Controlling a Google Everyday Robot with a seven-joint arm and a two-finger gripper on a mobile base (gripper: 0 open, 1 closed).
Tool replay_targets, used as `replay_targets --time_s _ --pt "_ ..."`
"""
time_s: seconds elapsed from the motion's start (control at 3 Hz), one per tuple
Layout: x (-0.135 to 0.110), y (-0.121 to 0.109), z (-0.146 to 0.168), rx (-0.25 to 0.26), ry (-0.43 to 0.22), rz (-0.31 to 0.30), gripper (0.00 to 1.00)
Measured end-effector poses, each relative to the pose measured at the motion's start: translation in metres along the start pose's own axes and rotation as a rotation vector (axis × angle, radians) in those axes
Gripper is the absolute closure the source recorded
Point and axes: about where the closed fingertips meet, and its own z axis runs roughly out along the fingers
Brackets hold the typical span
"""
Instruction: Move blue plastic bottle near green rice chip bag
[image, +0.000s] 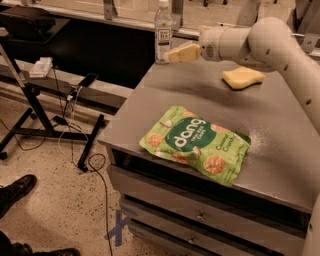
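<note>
1. Bottle (163, 31) stands upright at the table's (280, 130) far left corner, well apart from the bag (197, 144).
2. Bag lies flat by the near edge.
3. Your gripper (171, 55) hangs just right of the bottle; you can't tell its opening.
4. Sponge (243, 77) lies far right.

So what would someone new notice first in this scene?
The bright green rice chip bag lies flat near the front edge of the grey table. At the far edge a white robot arm holds its gripper right beside the upright blue plastic bottle; whether they touch cannot be told. A yellow sponge lies on the table further right.
</note>
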Motion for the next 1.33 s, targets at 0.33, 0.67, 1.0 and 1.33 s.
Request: replay_targets --time_s 0.33,0.67,1.0,1.33 --pt "-0.005 -0.023 0.022 0.048 -0.059 -0.006 0.00" --pt "-0.011 -0.041 0.040 0.069 -0.083 -0.013 0.00" --pt "-0.018 -0.048 0.060 0.055 -0.083 -0.023 0.00" --pt "-0.020 -0.044 0.079 0.026 -0.060 -0.028 0.00"
